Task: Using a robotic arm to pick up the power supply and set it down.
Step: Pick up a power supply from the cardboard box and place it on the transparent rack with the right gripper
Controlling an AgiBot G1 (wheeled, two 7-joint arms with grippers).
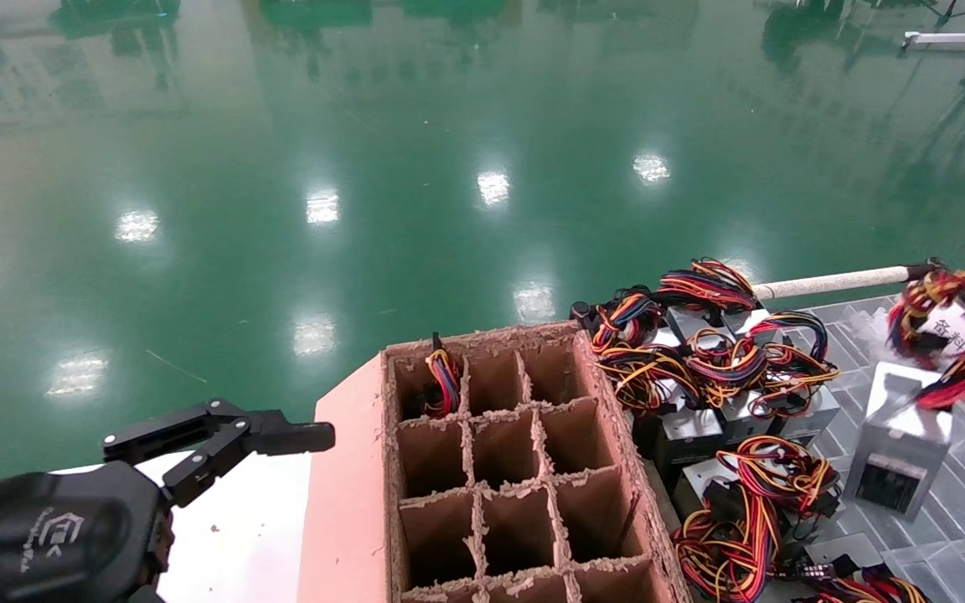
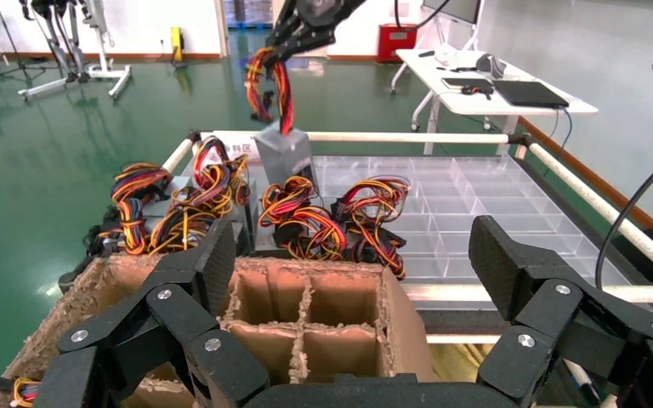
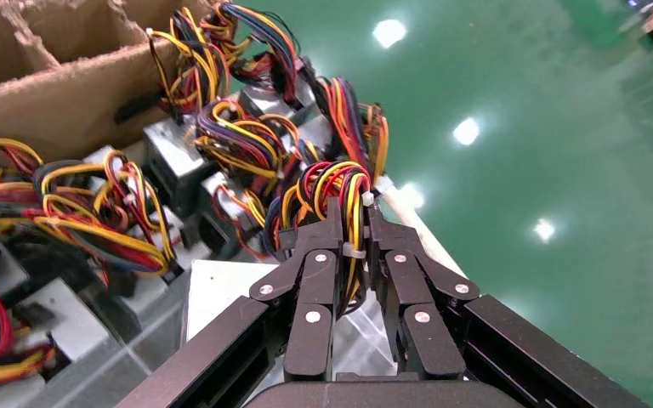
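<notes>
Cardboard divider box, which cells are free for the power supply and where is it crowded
Only the far-left cell of the cardboard box holds wires; the others look bare. The right gripper holds the power supply by its cable over clear trays. Other units crowd beside the box.

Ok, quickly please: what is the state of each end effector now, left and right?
Left end effector: open, holding nothing, beside the cardboard box.
Right end effector: closed on the wire bundle of the power supply, which hangs lifted.
</notes>
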